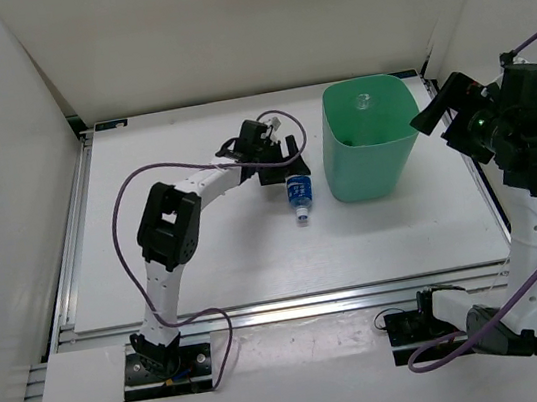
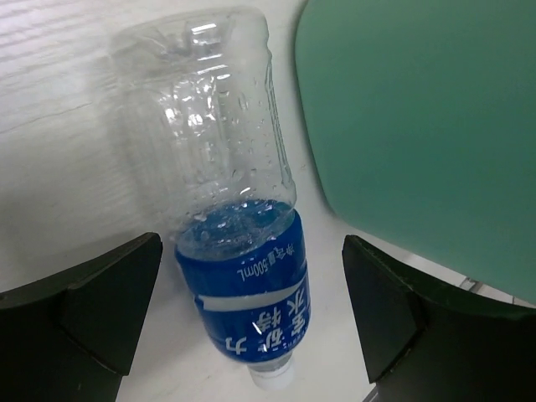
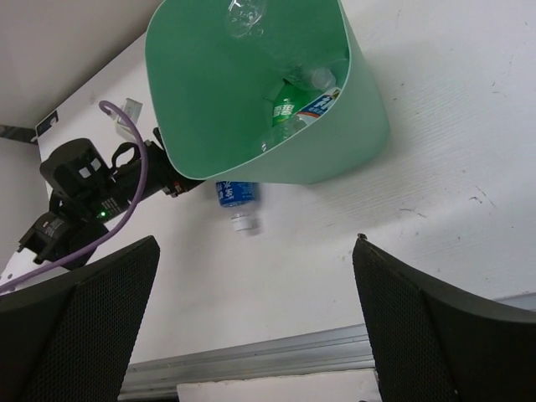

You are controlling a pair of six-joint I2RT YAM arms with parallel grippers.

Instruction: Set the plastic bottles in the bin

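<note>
A clear bottle with a blue label [image 1: 298, 195] lies on the white table just left of the mint-green bin [image 1: 371, 145], its white cap toward the near edge. My left gripper [image 1: 284, 170] is open above it. In the left wrist view the fingers stand either side of the bottle [image 2: 239, 251] with gaps, and the left gripper [image 2: 251, 310] touches nothing. My right gripper [image 3: 255, 318] is open and empty, raised to the right of the bin. Inside the bin [image 3: 218, 92] lie a clear bottle [image 3: 247, 15], a green bottle [image 3: 285, 109] and a blue-and-white labelled bottle [image 3: 318, 105].
The bin wall [image 2: 419, 109] stands close on the right of the left gripper. White walls enclose the table at the back and sides. A metal rail [image 1: 284, 305] runs along the table's front edge. The left arm's purple cable [image 1: 158, 172] loops over the table.
</note>
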